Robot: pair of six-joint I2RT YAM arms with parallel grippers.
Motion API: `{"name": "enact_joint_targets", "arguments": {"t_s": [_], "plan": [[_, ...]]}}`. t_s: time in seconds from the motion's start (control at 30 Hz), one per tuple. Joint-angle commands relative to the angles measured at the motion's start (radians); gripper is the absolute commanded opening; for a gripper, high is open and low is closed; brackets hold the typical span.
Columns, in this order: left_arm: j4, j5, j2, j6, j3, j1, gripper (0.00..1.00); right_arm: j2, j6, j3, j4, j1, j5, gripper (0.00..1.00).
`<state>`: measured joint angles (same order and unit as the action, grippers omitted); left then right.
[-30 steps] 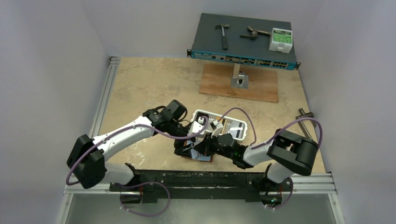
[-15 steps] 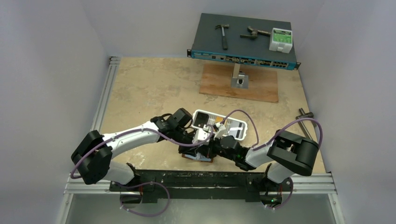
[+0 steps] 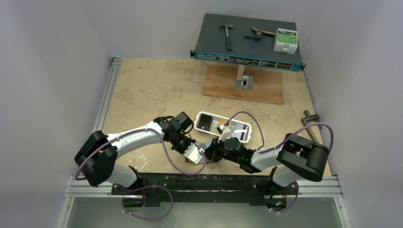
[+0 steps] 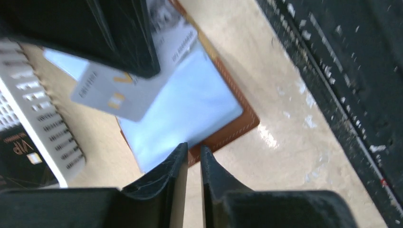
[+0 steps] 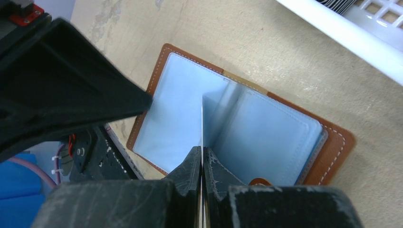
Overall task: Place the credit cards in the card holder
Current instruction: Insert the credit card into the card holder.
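**A:** Which step?

**B:** Insertion, I'd say. My right claw (image 5: 202,151) was clamped tight on a pale grey plastic credit card (image 4: 119,90). From that wrist the card showed edge-on, poised over the brown leather folding card holder (image 5: 328,156). It wasn't in a pocket yet.

**A:** Where was the holder?

**B:** It lay open, clear sleeves up, on the tan mottled surface (image 3: 142,95) near the front edge, between the white slotted plastic tray (image 3: 237,127) and the arm bases. One sleeve leaf looked half raised, right beside the card's edge.

**A:** Left side?

**B:** My left claw (image 4: 192,153) was closed down to a thin slit, tips at the holder's brown edge. Nothing showed in the slit. I couldn't tell if it nipped the leather or just sat by it.

**A:** Other cards?

**B:** A black credit card (image 3: 205,123) lay in the tray. There were more in there, too small to sort.

**A:** What did the next move need?

**B:** My read: bring the card's leading edge to a sleeve mouth, tilt the card to run along the pocket, then slide it in slowly. The holder looked light, so it would likely skid or fold unless the left claw pinned it. I'd release only once the card was well seated.
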<state>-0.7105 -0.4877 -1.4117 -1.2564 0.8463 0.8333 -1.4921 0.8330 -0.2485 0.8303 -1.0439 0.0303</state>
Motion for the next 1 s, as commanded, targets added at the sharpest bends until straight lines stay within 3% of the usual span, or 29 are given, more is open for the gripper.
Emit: {"name": "enact_joint_targets", "arguments": {"t_s": [0.0,0.1,0.17,0.47,0.67,0.87,0.97], "plan": [[-0.040,0.047,-0.036,-0.280,-0.004,-0.036,0.23,0.032,-0.038,-0.016,-0.072,0.010,0.000,0.00],[0.034,0.029,-0.042,-0.283,-0.012,-0.035,0.39,0.047,-0.039,-0.015,-0.090,0.011,-0.002,0.00],[0.059,0.028,-0.055,-0.281,-0.007,-0.015,0.40,0.058,-0.035,-0.013,-0.106,0.010,0.001,0.00],[0.091,0.020,-0.090,-0.254,-0.029,0.061,0.36,0.179,0.046,0.042,-0.157,0.012,0.097,0.00],[0.098,0.040,-0.121,-0.266,-0.034,0.101,0.33,0.157,0.061,0.022,-0.173,0.012,0.134,0.00],[0.086,0.064,-0.172,-0.185,0.008,0.110,0.31,0.169,0.062,0.011,-0.249,0.012,0.166,0.00],[0.089,0.082,-0.186,-0.143,0.012,0.117,0.28,0.210,0.079,0.022,-0.286,0.012,0.160,0.13]]}}
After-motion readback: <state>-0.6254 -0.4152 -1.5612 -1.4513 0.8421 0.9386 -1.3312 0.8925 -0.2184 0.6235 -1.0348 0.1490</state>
